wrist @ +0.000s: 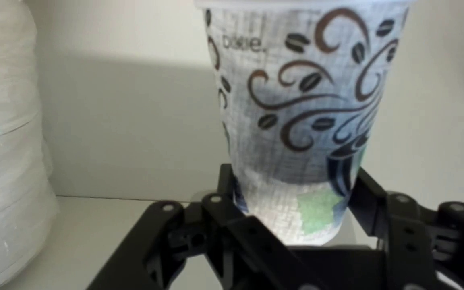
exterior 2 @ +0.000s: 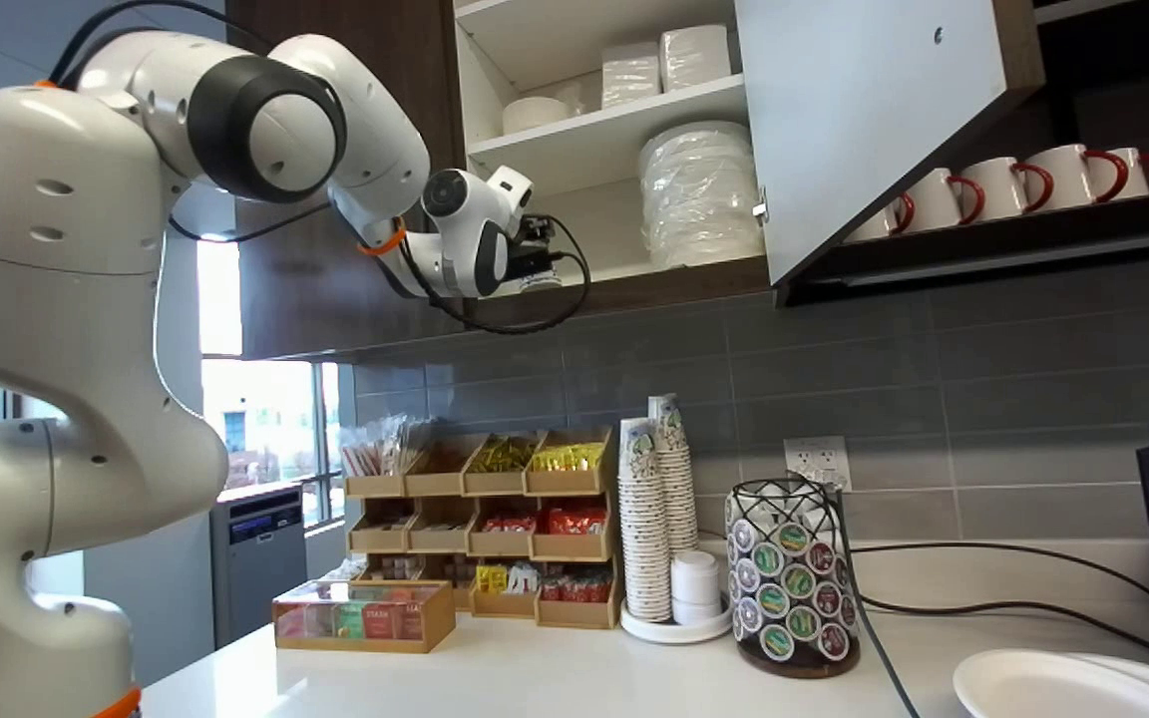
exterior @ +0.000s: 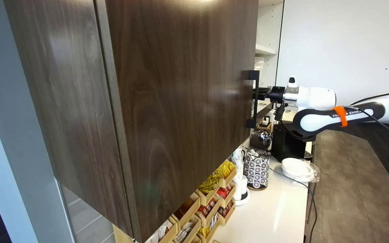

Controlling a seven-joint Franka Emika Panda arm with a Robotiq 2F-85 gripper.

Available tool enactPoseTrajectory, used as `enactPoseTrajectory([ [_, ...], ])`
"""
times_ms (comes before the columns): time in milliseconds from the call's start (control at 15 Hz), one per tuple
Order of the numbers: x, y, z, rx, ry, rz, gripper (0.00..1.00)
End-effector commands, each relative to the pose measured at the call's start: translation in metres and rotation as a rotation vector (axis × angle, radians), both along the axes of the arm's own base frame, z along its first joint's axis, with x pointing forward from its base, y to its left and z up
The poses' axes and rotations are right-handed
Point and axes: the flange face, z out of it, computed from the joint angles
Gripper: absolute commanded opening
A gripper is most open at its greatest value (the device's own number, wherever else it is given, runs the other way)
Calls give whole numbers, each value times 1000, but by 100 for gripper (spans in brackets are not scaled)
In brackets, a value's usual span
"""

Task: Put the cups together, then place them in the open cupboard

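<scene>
A patterned paper cup [wrist: 304, 88] with brown swirls stands roughly upright in the wrist view. Its top is cut off, so I cannot tell whether another cup sits inside it. My gripper [wrist: 294, 181] has a finger against each side of its lower part, inside the open cupboard [exterior 2: 594, 214]. In an exterior view the gripper [exterior: 261, 93] is partly behind the door's bar handle. The brown cupboard door [exterior: 187, 101] stands open; its pale inner face [exterior 2: 864, 110] also shows. I cannot tell whether the cup touches the shelf.
Wrapped white plates [exterior 2: 699, 194] stand on the same shelf, also at the left in the wrist view [wrist: 6, 141]. Below are tall paper cup stacks [exterior 2: 644, 529], a short white round stack [exterior 2: 696, 583], a pod-filled jar [exterior 2: 792, 588] and a condiment rack [exterior 2: 485, 529].
</scene>
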Motion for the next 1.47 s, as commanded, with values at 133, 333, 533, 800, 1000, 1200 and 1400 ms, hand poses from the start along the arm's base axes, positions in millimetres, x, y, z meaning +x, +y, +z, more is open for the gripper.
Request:
enactPoseTrajectory([
  [133,7,11,9,-42,51,-78,100],
  [333,7,-1,13,-71,84,-112,100],
  [533,-1,-18,27,-104,98,-135,99],
  [800,-25,-33,52,-76,71,-103,100],
  [1000,-35,-36,61,-115,115,-119,100],
  [1200,-53,-48,69,-254,231,-103,100],
  [1400,-75,-58,79,-372,320,-105,100],
])
